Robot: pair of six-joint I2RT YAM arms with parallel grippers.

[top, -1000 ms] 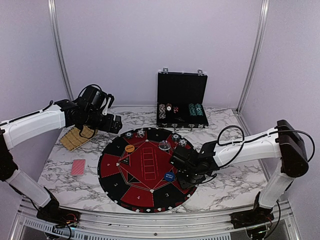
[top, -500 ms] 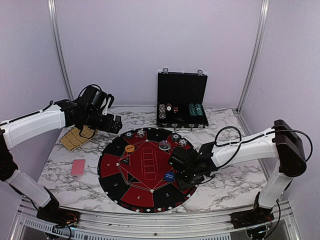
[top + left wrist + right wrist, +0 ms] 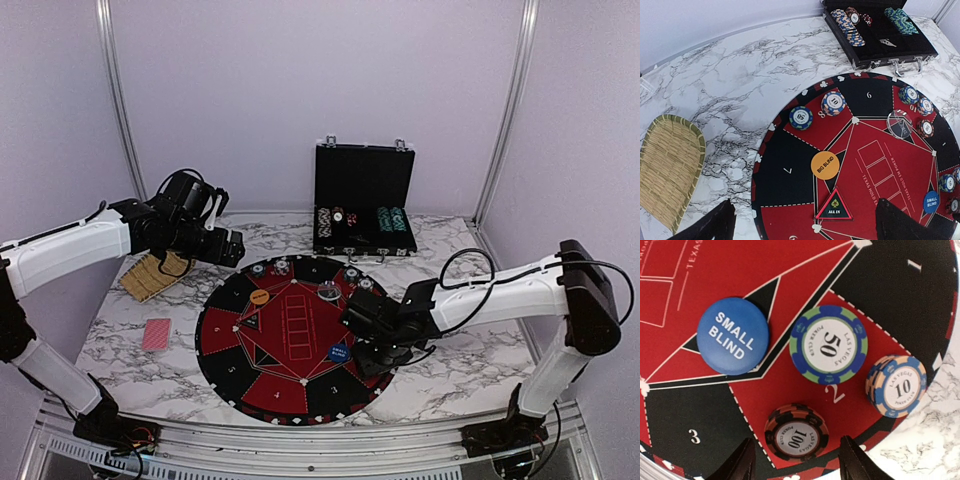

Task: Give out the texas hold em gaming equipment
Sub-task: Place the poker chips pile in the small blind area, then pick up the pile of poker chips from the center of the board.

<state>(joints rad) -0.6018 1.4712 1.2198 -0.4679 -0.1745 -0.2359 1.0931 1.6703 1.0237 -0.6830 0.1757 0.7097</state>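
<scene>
The jaws of the right gripper (image 3: 796,442) stand partly apart, one finger on each side of the dark red "100" chip stack (image 3: 796,434) at the bottom centre of the right wrist view. A thin strip of mat shows on both sides, so they grip nothing. Above that stack lies the blue-and-green "50" chip (image 3: 828,345). To its right, at the mat's edge, is the "10" chip stack (image 3: 897,386), and in the upper left the blue "SMALL BLIND" disc (image 3: 732,335). All four rest on the round mat (image 3: 715,270).

The jaws of the left gripper (image 3: 805,202) are spread wide and hold nothing. In the top view it hangs just off the mat's upper left edge.

In the left wrist view the orange "BIG BLIND" disc (image 3: 825,165) sits at centre. The clear disc (image 3: 900,124) is right of centre with chips just to its right, and two more chips (image 3: 800,117) lie near the mat's upper rim. The black case (image 3: 920,47) lies open in the upper right, with rows of chips (image 3: 846,25) inside. A woven tray (image 3: 670,170) is at lower left. In the top view a red-backed card (image 3: 157,334) lies on the marble table (image 3: 120,320), left of the mat.
</scene>
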